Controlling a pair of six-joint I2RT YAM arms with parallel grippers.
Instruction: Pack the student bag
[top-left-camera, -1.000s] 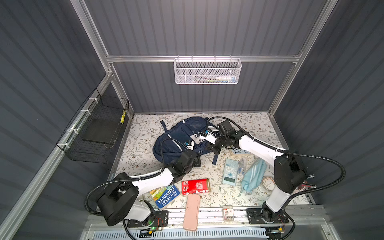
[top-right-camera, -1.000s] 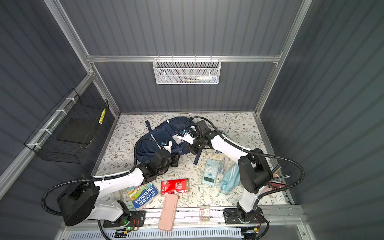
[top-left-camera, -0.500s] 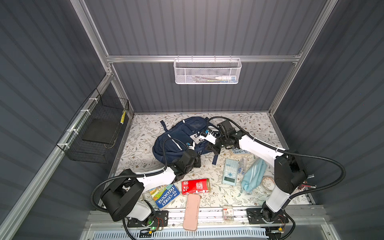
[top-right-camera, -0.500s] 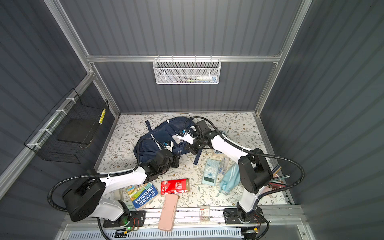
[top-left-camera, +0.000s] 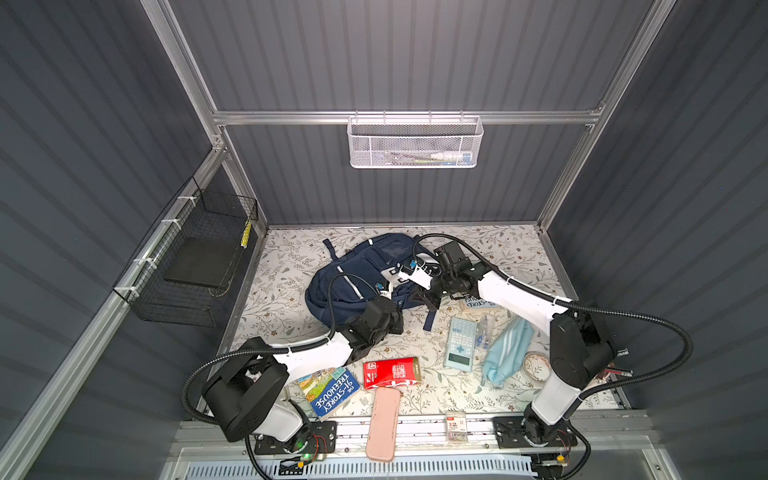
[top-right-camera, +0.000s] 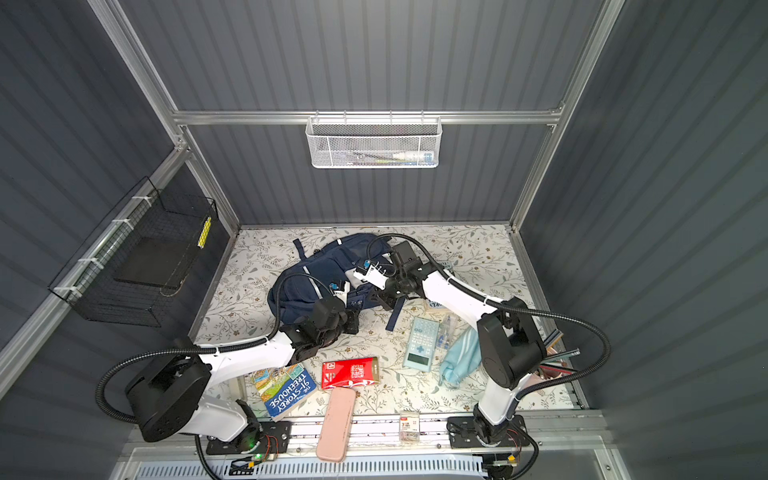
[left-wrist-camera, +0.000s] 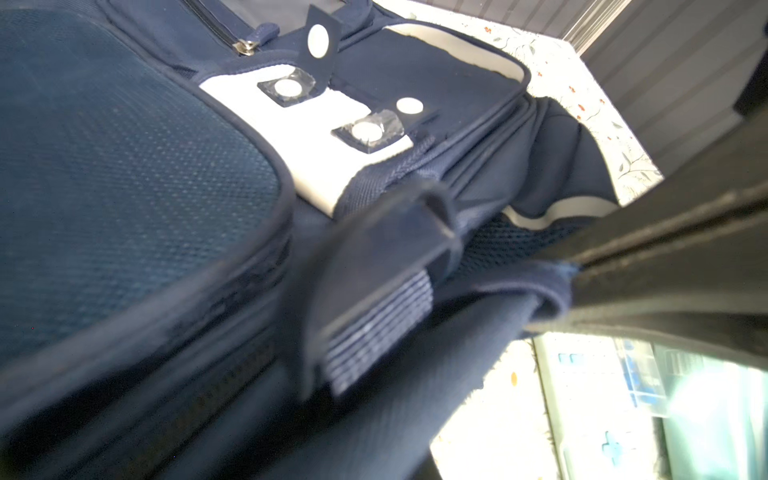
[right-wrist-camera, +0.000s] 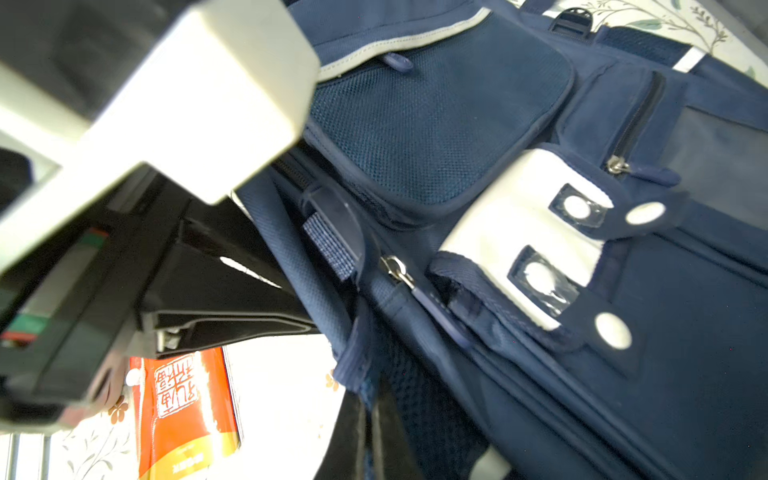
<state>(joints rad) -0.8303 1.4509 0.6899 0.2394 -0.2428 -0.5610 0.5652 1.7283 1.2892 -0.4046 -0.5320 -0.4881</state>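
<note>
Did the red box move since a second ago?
No. The red box lies where it was, still right by the pink case's far end, beside the blue book.

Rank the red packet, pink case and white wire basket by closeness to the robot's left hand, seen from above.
1. Red packet, mid-table, by the left hand.
2. Pink case, at the front edge.
3. White wire basket, on the back wall.

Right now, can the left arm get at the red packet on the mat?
Probably yes, but not at once. The red packet lies uncovered just beside the left forearm. However, the left claw looks shut on a fold of the student bag, so it must let go first.
</note>
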